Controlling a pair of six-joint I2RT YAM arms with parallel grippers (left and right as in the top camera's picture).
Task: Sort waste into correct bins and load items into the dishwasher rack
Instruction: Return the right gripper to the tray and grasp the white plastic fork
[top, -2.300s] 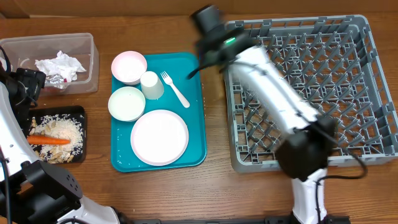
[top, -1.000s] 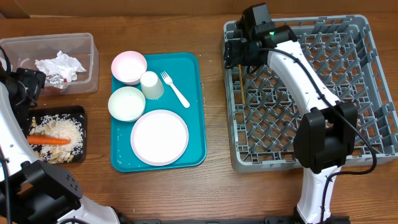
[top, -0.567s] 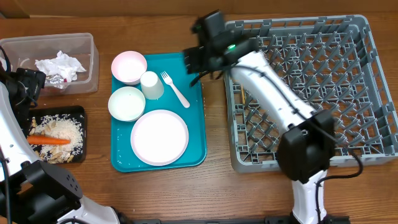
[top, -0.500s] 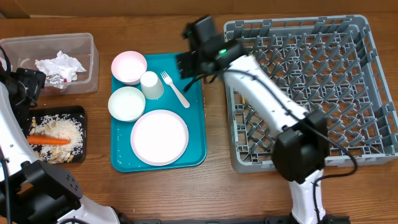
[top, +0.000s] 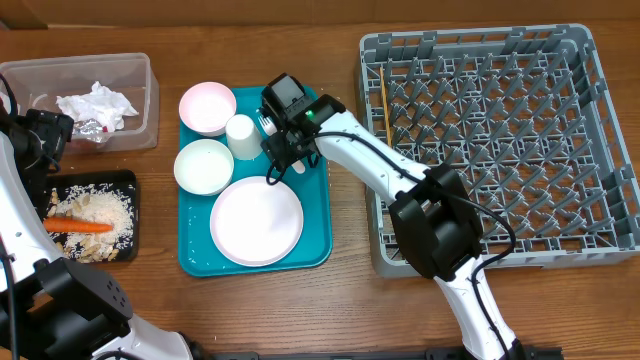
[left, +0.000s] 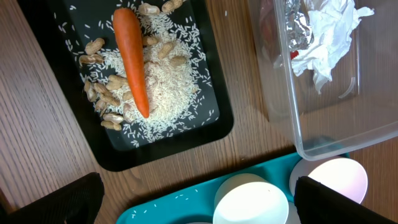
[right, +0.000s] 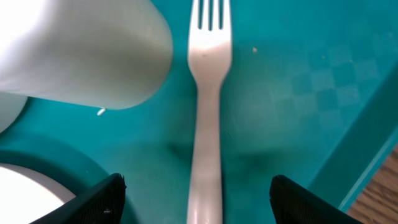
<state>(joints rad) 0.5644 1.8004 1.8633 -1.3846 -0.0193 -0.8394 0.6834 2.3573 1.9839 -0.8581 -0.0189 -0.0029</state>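
My right gripper (right: 208, 208) is open low over the teal tray, its fingers (right: 102, 202) on either side of the handle of a white fork (right: 207, 112), not touching it. The small cup (right: 81, 50) stands just left of the fork. From above, the right gripper (top: 280, 158) sits just right of the cup (top: 243, 136). Two bowls (top: 207, 107) (top: 203, 166) rest on the tray's left side. A chopstick (top: 384, 105) lies in the grey dishwasher rack (top: 470, 38). My left gripper (left: 202, 214) hangs open near the black tray, empty.
The clear tub (top: 140, 95) holds crumpled napkins (top: 95, 103) and a wrapper (top: 88, 128). The black tray (left: 155, 152) holds rice, peanuts and the carrot (left: 132, 59). The teal tray (top: 315, 200) lies between the bins and the rack.
The right gripper has left the rack's left edge, where the chopstick now lies, and swung left and down onto the teal tray over the fork. The left arm has not moved.
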